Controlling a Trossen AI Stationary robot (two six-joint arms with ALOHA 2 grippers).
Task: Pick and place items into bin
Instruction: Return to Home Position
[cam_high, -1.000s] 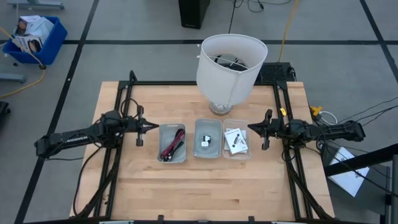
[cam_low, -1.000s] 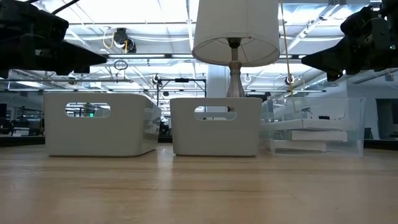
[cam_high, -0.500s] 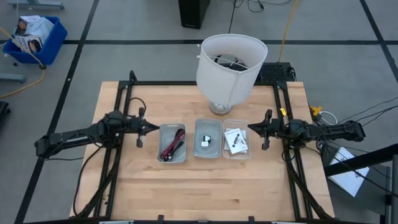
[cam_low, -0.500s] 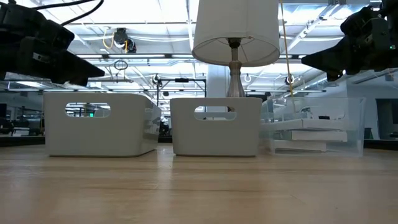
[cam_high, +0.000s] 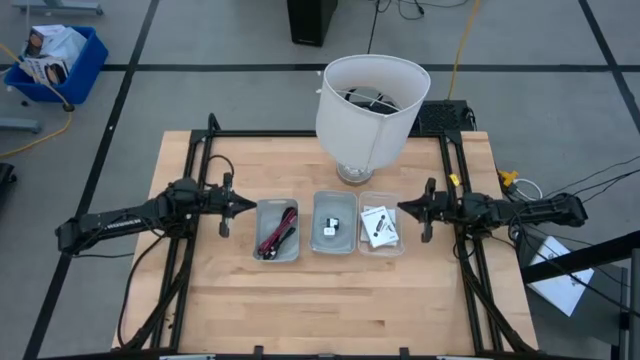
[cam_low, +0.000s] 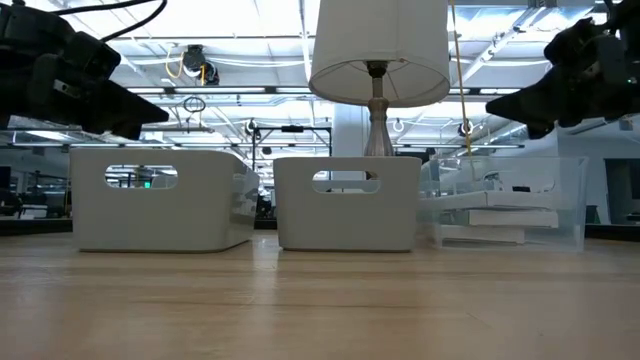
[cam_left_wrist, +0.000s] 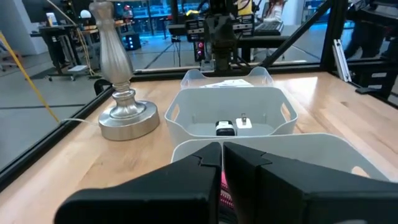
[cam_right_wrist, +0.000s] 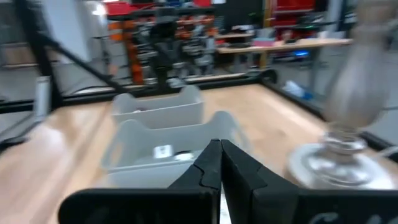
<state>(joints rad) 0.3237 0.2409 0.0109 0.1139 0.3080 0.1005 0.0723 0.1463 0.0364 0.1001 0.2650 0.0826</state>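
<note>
Three bins stand in a row across the middle of the counter (cam_high: 330, 300). The middle bin (cam_high: 335, 249) holds a small cube (cam_high: 335, 222) and a small block (cam_high: 328, 231), just beside each other. Just to its left, the left bin (cam_high: 277, 202) holds coiled cables (cam_high: 277, 235). Just to its right, the right bin (cam_high: 381, 250) holds card packets (cam_high: 378, 225) lying flat. Directly behind the middle bin, near the counter's far edge, stands a lamp (cam_high: 372, 100), its base close to the bin. Left of the middle bin, beyond the left bin, hangs the left gripper (cam_high: 248, 203). Right of it, beyond the right bin, hangs the right gripper (cam_high: 403, 207). Both are above the counter, pointing inward toward the row.
</note>
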